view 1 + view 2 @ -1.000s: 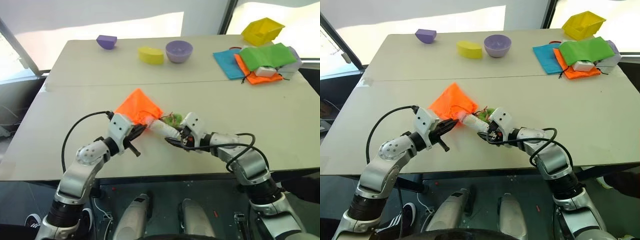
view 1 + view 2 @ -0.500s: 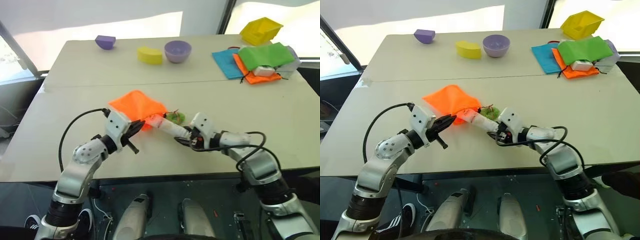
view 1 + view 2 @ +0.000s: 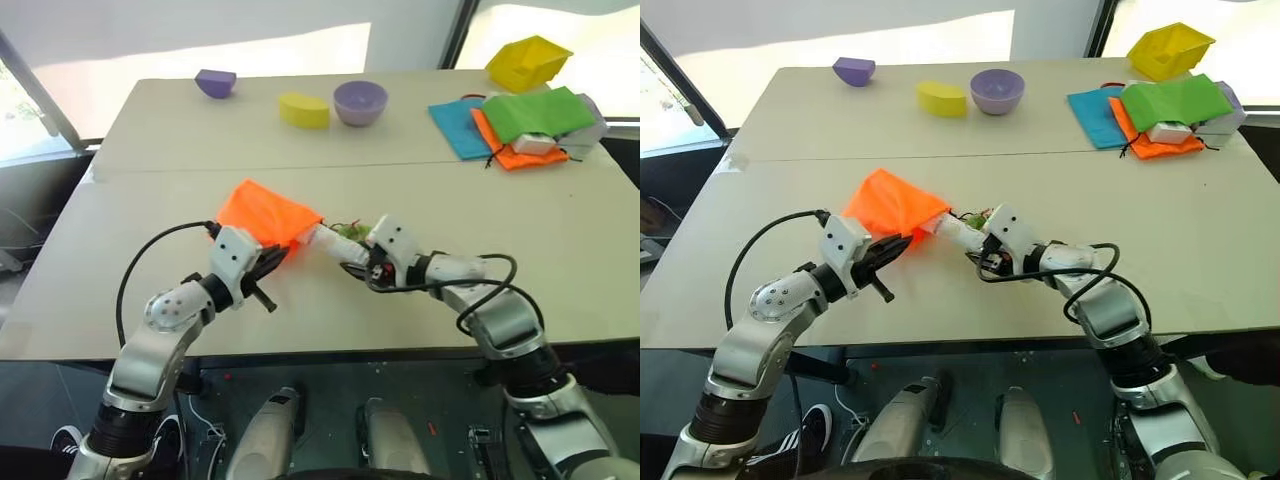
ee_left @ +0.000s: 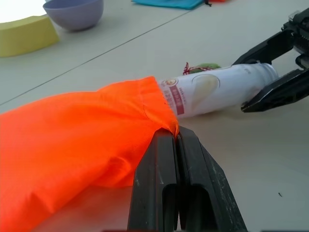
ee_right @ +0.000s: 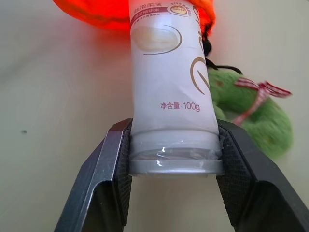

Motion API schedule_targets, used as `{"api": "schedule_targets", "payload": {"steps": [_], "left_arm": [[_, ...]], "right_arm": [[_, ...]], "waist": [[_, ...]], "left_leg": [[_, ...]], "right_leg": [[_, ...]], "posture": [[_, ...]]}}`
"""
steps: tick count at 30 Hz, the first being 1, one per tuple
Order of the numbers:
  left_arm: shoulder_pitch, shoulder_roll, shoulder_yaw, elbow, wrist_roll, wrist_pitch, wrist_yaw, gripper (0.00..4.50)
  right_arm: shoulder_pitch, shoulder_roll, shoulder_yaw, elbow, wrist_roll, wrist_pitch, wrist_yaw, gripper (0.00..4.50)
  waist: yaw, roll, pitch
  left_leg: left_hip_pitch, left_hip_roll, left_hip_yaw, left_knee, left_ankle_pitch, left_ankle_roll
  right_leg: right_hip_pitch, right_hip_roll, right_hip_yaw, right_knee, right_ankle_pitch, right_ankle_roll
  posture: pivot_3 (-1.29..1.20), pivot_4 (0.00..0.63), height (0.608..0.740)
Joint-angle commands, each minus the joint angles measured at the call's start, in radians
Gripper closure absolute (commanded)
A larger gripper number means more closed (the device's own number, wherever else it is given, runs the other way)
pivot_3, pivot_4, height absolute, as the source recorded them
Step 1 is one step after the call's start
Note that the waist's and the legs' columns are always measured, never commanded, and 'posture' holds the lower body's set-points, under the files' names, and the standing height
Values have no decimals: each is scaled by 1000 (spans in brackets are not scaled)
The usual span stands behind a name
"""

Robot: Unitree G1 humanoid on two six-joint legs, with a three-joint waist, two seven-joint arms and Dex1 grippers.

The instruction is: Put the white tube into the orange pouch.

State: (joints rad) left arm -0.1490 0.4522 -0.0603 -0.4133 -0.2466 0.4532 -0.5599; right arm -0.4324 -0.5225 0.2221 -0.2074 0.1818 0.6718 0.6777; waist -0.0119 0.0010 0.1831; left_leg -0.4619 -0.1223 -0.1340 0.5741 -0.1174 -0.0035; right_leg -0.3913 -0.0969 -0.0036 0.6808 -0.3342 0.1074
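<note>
Two tools engaged at the near middle of the table (image 3: pixel 560 240), one item in transfer. Left tool (image 4: pixel 175 140): jaws fully closed, pinching the near lip of the orange pouch (image 3: pixel 265 213) at its mouth, which faces right; the rest of the pouch lies to the far left of that pinch. Right tool (image 5: pixel 171 145): jaws about half apart, clamped on the capped end of the white tube (image 5: pixel 166 82). Tube: long axis running from the right tool leftward and slightly far, its uncapped end just inside the pouch mouth, most of its body outside, label print visible. Key relation: tube axis lines up with the pouch opening, pouch lying left of the right tool, so the likely next move is a push along that axis by the right arm while the left holds the lip. Adjacent: green fuzzy ball (image 5: pixel 253 113) on the pouch cord, just beside the tube on the table.
</note>
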Motion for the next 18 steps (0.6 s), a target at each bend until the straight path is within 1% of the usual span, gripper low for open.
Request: {"api": "schedule_targets", "payload": {"steps": [1, 5, 7, 13, 16, 18], "left_arm": [[4, 6, 11, -42, -9, -10, -4, 4500], [8, 7, 11, -43, -9, -10, -4, 4500], [6, 8, 15, -38, -10, -11, -5, 4500], [3, 7, 9, -37, -9, -15, -7, 4500], [4, 3, 6, -43, -11, -10, -5, 4500], [10, 5, 6, -47, -12, -10, -8, 4500]], "right_arm": [[-18, 23, -34, -25, 17, -17, -10, 2688], [16, 2, -22, -96, 69, 20, 56, 2688], [34, -18, 1, -120, 68, 20, 80, 2688], [7, 66, 39, -77, 25, -7, 16, 2688], [-27, 112, 55, -25, -32, -25, -53, 2688], [-43, 125, 85, 6, -63, -53, -56, 2688]], "waist": [[-3, 0, 0], [1, 0, 0], [4, 0, 0], [-3, 0, 0], [-1, 0, 0], [0, 0, 0]], "left_leg": [[0, 0, 0, 0, 0, 0], [0, 0, 0, 0, 0, 0], [0, 0, 0, 0, 0, 0], [0, 0, 0, 0, 0, 0], [0, 0, -1, 0, 0, 0], [0, 0, -1, 0, 0, 0]], "right_leg": [[0, 0, 0, 0, 0, 0], [0, 0, 0, 0, 0, 0], [0, 0, 0, 0, 0, 0], [0, 0, 0, 0, 0, -1], [-1, 0, 0, 0, 0, -1], [0, 0, 0, 0, 0, -1]], "posture": [[0, 150, 740], [0, 150, 740], [0, 150, 740], [0, 150, 740], [0, 150, 740], [0, 150, 740]]}}
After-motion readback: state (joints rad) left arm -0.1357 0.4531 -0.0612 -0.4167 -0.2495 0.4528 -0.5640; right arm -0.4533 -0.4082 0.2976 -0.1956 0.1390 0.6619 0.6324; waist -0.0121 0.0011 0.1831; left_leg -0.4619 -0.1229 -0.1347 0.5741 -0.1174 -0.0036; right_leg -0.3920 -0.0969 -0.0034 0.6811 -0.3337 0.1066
